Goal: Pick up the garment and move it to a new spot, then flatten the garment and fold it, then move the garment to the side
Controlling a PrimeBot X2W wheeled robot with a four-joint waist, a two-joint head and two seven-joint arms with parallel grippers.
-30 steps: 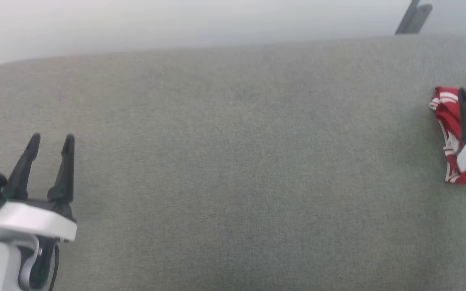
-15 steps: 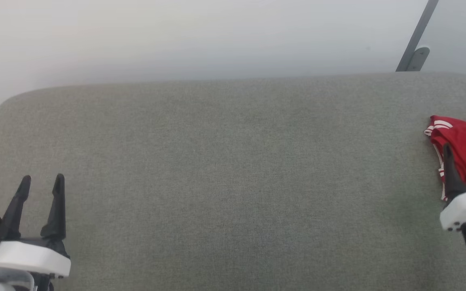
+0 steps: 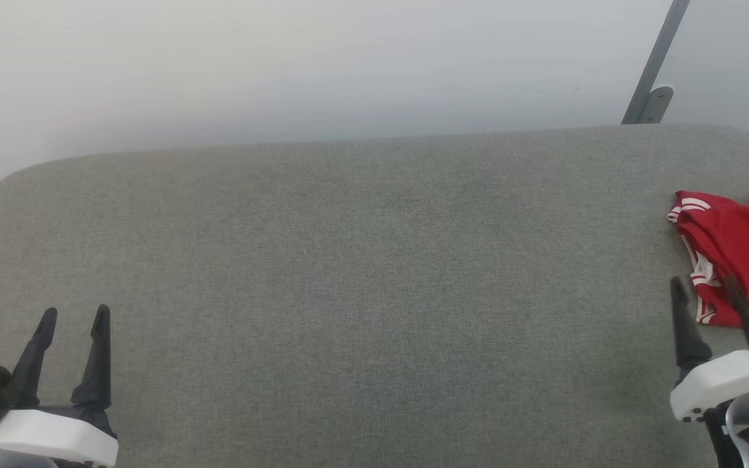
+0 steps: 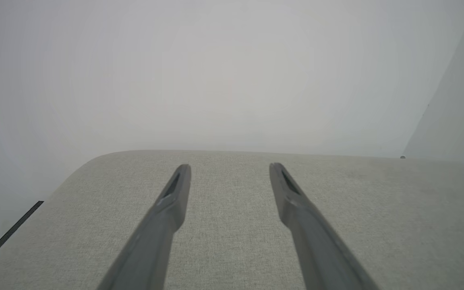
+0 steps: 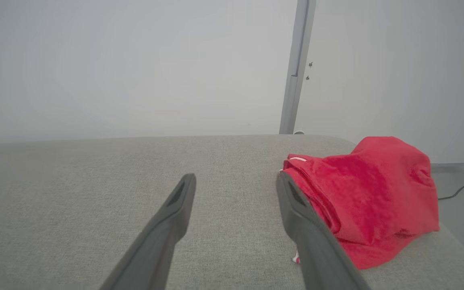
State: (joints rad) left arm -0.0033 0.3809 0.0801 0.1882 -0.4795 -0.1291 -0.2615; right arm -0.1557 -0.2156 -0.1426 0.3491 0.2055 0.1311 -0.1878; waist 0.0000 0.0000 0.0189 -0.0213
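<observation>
The garment (image 3: 735,250), red with white striped trim, lies bunched in a folded heap at the far right of the grey padded surface (image 3: 361,273). In the right wrist view the garment (image 5: 369,197) sits just right of my right finger. My right gripper (image 3: 703,289) hovers open at the garment's near-left edge, nothing between its fingers; the right gripper (image 5: 236,179) has bare fabric surface between its tips. My left gripper (image 3: 74,315) stands open at the lower left, far from the garment; the left gripper (image 4: 230,167) holds nothing.
A pale wall rises behind the surface. A grey metal post (image 3: 653,71) with a bracket stands at the back right; the post (image 5: 296,68) also appears in the right wrist view. The surface's rounded right end drops off beside the garment, with a cable (image 5: 459,189) on the floor beyond.
The head camera has tilted up, showing more wall. My right gripper has drawn back off the garment toward me, its fingers now at the garment's near-left edge. Both grippers stay open.
</observation>
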